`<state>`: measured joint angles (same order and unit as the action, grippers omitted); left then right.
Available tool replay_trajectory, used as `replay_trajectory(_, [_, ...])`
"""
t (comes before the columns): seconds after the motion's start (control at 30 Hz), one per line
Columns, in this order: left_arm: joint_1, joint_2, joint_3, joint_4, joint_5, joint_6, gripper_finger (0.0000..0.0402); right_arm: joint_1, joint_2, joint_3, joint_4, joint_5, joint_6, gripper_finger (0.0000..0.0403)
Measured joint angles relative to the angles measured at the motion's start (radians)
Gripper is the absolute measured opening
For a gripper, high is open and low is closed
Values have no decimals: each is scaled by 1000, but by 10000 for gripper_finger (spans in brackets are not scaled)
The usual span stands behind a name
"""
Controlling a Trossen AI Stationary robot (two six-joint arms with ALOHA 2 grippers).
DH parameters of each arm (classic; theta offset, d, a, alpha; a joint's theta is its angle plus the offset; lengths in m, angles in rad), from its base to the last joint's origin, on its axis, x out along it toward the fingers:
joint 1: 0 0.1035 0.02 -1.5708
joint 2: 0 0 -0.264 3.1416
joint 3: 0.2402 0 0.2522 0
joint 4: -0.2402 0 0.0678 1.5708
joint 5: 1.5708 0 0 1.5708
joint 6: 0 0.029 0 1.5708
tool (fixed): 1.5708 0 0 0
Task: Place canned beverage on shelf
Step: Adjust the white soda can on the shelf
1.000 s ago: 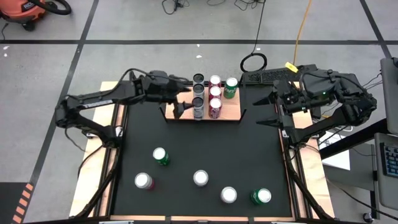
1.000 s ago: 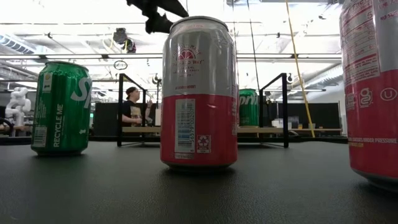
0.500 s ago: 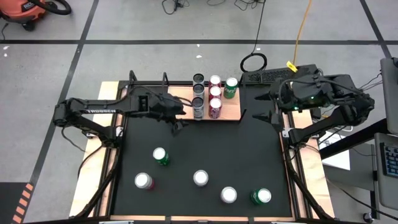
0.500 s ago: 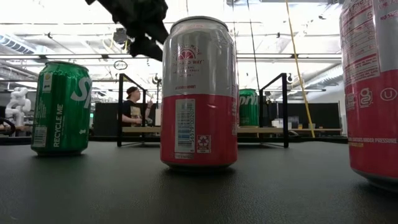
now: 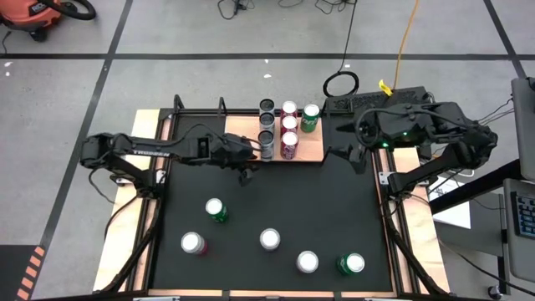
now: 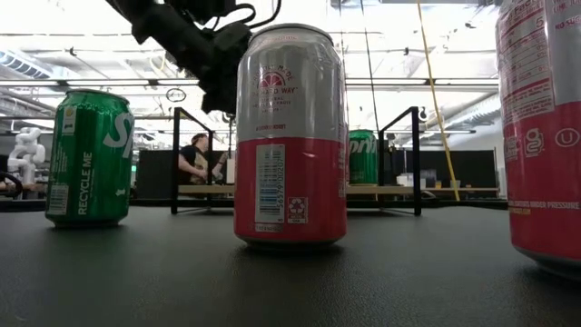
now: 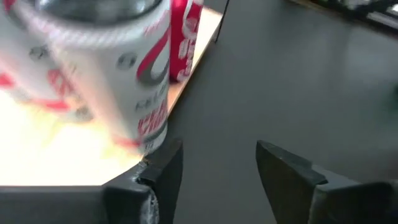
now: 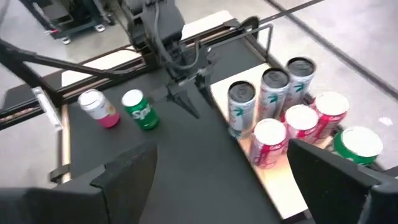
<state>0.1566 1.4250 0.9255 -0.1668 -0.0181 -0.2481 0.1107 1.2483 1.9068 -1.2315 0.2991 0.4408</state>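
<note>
**Seven cans on the shelf, five on the mat, both my hands empty**

The shelf [image 5: 311, 147] sits at the far middle of the counter [image 5: 276, 201], its light wood board carrying seven cans: a left column of three dark-topped cans [image 5: 267, 138], a middle column of three red-and-white cans [image 5: 289, 142], and one green can [image 5: 310, 117] at the far right. Five cans stand loose on the black mat nearer me: a green can [image 5: 216, 210] at left, a pink can [image 5: 193, 244] near-left of it, a silver-topped can [image 5: 269, 239] in the middle, another [image 5: 307, 262] to its near right, and a green one [image 5: 351, 265] beside that.

My left hand [image 5: 243, 170] hangs just off the shelf's near-left corner, over the mat, with nothing in it. In my left wrist view its fingers [image 7: 163, 167] stand part-way apart with bare mat between them, and a red-and-white can sits close by on the board.

My right hand [image 5: 349, 156] waits at the shelf's right end, its jaws spread wide and empty, looking across the shelf toward my left arm.
</note>
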Motion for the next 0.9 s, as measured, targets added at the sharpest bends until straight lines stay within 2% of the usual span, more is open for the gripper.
replay_trajectory(0.17, [0, 55, 0, 112, 0, 19, 171, 0, 0, 0, 14, 41, 0, 338])
replay_trajectory(0.43, [0, 112, 0, 145, -43, 21, 137, 0, 0, 0, 16, 44, 19, 338])
replay_trajectory(0.9, [0, 120, 0, 215, -151, 52, 127, 0, 0, 0, 16, 44, 8, 338])
